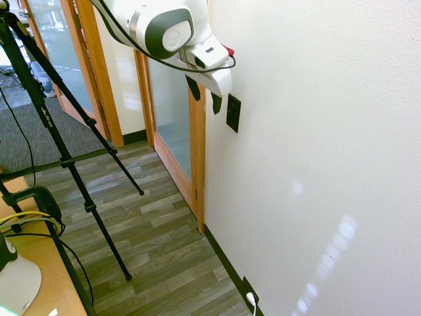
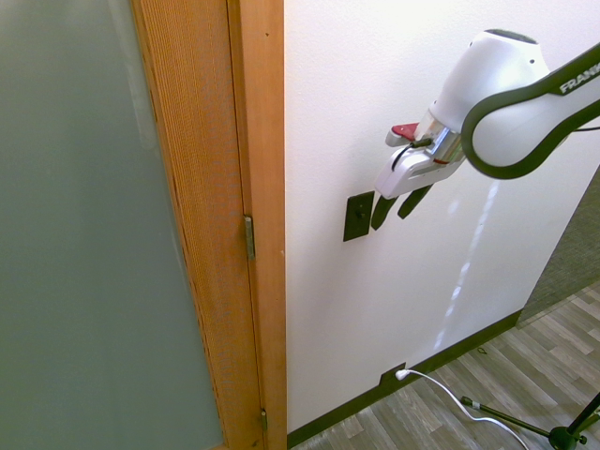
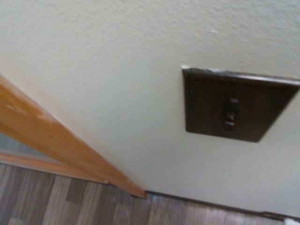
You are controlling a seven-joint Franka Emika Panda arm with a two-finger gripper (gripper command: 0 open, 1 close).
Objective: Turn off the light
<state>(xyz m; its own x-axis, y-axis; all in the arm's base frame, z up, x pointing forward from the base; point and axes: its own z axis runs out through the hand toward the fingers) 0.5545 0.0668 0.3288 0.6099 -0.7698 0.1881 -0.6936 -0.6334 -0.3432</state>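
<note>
The white pincer with two black fingers [image 2: 399, 207] hangs open and empty near the small black rectangular switch plate [image 2: 358, 217]. That plate sits upright on the white textured wall [image 2: 323, 309], near its wood-framed edge.

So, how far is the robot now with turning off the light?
Done, it seems: the open gripper has been brought close to the black switch plate.
In hand: lining up with the switch toggle; nothing is between the fingers.
Left: pressing the toggle, most likely. Whether the light is on cannot be told, as no lamp shows.
</note>
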